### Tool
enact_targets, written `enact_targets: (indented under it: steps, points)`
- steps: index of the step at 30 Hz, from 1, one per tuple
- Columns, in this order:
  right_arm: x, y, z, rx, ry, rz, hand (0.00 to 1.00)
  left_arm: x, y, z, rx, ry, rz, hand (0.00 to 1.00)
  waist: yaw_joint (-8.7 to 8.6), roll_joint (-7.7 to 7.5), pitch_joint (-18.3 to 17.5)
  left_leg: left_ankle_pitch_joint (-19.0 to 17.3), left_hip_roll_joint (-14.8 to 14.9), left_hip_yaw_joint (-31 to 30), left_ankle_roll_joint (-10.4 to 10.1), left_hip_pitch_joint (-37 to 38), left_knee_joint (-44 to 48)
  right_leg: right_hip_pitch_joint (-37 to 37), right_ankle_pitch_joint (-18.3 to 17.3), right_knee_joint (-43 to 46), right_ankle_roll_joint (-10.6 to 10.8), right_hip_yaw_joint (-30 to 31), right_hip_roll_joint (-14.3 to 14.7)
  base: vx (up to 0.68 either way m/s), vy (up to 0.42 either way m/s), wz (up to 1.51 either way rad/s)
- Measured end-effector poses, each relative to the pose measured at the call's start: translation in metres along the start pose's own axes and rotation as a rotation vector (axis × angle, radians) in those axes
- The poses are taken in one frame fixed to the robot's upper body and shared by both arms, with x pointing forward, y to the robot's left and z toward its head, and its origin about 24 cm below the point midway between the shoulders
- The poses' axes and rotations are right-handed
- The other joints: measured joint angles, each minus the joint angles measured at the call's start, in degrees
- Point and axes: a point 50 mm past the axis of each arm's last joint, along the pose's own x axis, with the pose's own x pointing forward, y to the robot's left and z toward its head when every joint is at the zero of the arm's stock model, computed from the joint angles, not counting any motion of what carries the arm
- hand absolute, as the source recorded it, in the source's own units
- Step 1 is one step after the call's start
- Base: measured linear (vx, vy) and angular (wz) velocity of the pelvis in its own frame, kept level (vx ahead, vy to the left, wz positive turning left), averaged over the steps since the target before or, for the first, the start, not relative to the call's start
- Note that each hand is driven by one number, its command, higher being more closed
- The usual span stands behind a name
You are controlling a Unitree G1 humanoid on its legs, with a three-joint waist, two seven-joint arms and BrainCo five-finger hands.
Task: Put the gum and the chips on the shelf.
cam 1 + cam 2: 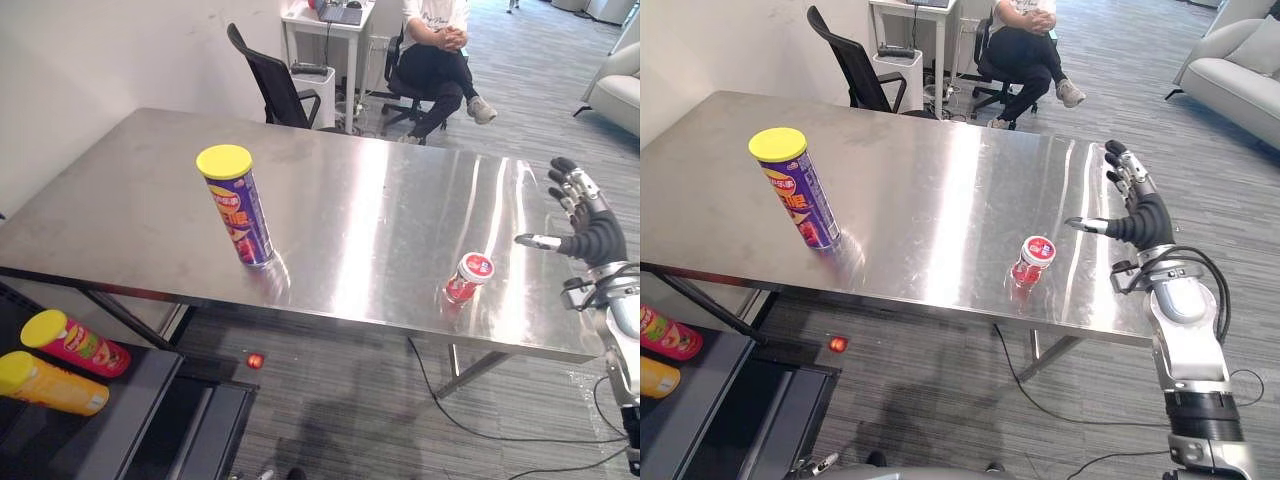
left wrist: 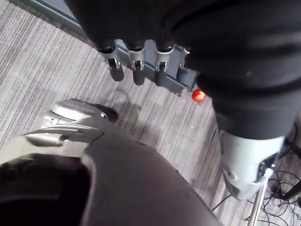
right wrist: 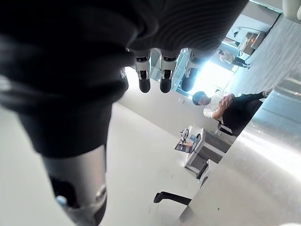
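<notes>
In the left eye view, a shiny tabletop [image 1: 380, 200] fills the middle. The chips [image 1: 237, 205], a tall purple can with a yellow lid, stand up straight on its left part. The gum [image 1: 468, 278], a small red tub with a white lid, sits near the front edge on the right, well apart from the chips. The right hand [image 1: 590, 225] is up in the air at the right end of the tabletop. Its fingers are spread wide apart, and it is near the gum but not touching it. Low on the left is a dark shelf [image 1: 120, 420], where a pink can [image 1: 75, 343] and an orange can [image 1: 52, 384] stand upright next to each other. Behind the tabletop are a black chair [image 1: 275, 85] and a person [image 1: 435, 60] sitting.

In the right eye view, a grey sofa [image 1: 1230, 80] shows far off on the right.

In the left wrist view, the left hand [image 2: 137, 70] hangs over the grey floor [image 2: 42, 61], its fingers loose and apart.

In the right wrist view, the right hand's fingers [image 3: 164, 75] point out straight, with the sitting person far past them.
</notes>
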Motion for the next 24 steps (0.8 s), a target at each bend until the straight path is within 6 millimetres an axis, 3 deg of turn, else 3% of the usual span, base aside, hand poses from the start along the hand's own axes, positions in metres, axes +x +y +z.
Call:
enact_targets:
  steps: [6, 13, 24]
  points:
    - [0.0038, 0.0054, -0.0035, 0.009, 0.012, 0.018, 0.00, 0.0000, -0.0004, 0.0006, -0.003, -0.005, -0.002, 0.00, -0.08, 0.09, 0.9, 0.3, -0.1, -0.1, 0.1, -1.0, 0.0, -0.8, 0.2, -0.1, 0.1, -0.2, 0.0, 0.00, 0.002, 0.02]
    - [0.0101, 0.0023, -0.0055, 0.006, 0.021, 0.008, 0.00, 0.0002, -0.0002, 0.0012, -0.033, -0.010, 0.003, 0.00, 0.08, -0.07, 1.8, 1.1, -0.4, -0.5, 0.8, -1.9, -0.2, -1.0, 3.5, -1.9, -0.2, -0.7, 0.0, -0.01, 0.007, 0.00]
    - [0.0104, 0.0056, -0.0063, 0.008, 0.025, 0.023, 0.00, 0.0007, 0.0007, 0.0047, -0.037, -0.023, 0.004, 0.00, 0.80, -0.64, 3.5, 3.9, -0.7, -2.1, 0.5, -2.9, -3.4, -3.0, 3.6, -1.9, -0.4, -1.5, -0.1, -0.05, -0.006, 0.04]
